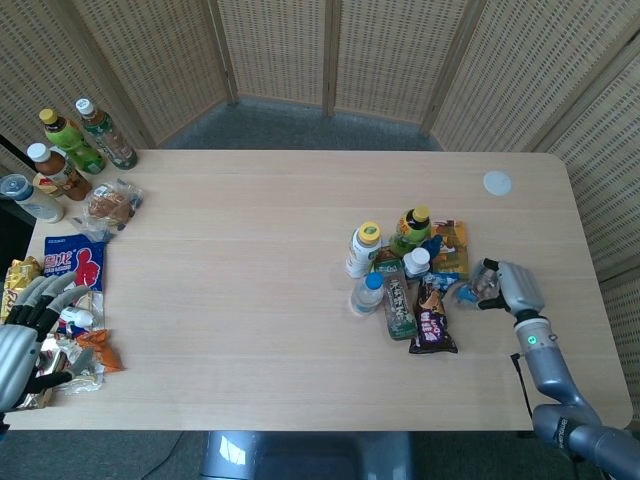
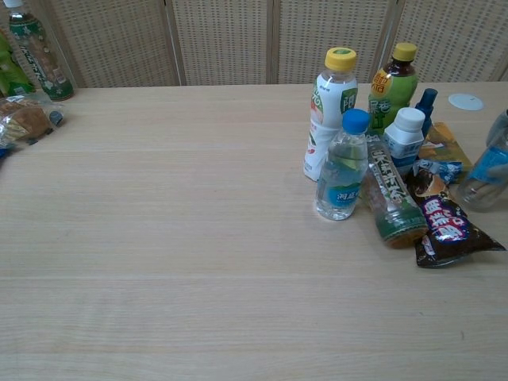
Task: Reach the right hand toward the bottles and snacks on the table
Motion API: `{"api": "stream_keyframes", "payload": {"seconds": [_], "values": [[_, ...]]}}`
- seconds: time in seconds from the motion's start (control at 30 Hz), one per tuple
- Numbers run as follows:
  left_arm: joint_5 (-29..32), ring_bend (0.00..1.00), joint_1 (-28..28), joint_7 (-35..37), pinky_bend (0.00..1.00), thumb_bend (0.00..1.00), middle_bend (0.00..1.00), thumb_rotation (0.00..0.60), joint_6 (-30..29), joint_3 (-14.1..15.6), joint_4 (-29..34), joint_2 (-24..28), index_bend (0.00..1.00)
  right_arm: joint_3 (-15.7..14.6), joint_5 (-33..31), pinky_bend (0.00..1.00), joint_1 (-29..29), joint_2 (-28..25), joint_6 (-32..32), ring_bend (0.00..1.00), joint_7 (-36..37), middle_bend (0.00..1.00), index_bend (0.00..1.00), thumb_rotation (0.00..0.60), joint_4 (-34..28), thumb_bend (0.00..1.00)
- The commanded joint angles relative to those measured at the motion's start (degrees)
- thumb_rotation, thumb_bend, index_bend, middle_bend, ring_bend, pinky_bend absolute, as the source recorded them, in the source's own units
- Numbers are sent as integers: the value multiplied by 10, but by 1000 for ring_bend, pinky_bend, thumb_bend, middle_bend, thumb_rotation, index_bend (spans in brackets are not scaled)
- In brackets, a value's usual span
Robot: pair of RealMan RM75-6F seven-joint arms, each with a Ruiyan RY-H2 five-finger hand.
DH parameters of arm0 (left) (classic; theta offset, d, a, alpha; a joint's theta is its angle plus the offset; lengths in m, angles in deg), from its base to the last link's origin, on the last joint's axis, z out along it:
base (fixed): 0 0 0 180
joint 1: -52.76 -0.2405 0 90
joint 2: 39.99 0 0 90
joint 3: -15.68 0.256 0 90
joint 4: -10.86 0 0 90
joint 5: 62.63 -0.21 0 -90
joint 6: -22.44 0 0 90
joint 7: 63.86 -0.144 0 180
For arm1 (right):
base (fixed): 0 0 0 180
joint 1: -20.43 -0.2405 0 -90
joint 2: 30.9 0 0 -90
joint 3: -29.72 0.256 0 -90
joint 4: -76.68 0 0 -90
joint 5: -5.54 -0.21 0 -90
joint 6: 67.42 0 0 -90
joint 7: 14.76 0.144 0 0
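Resting at the right edge of the pile of bottles and snacks [image 1: 405,280] mid-table, the right hand [image 1: 512,288] curls its fingers around a clear bottle [image 2: 487,168].

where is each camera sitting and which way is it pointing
Head view: high above the near edge, looking down on the whole light wooden table; left hand and right hand both show.
Chest view: at chest height above the table, looking down and across to the wicker screen; no hand clearly shows.
Shared: the yellow-capped white bottle and its cluster.
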Motion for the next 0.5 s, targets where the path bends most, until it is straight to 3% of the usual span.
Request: {"api": "stream_keyframes", "payload": {"seconds": [0.03,0.5], "values": [[0,0,1,1,0,358,49,600,2,-1,-1,-2,156,8,-1,733,8,-29,-21,609,-13,741,685,600,-40,105],[-7,0,-1,12,0,359,49,600,-1,3,-16,-12,157,56,-3,733,16,-149,-95,651,-71,772,717,600,-219,109]]}}
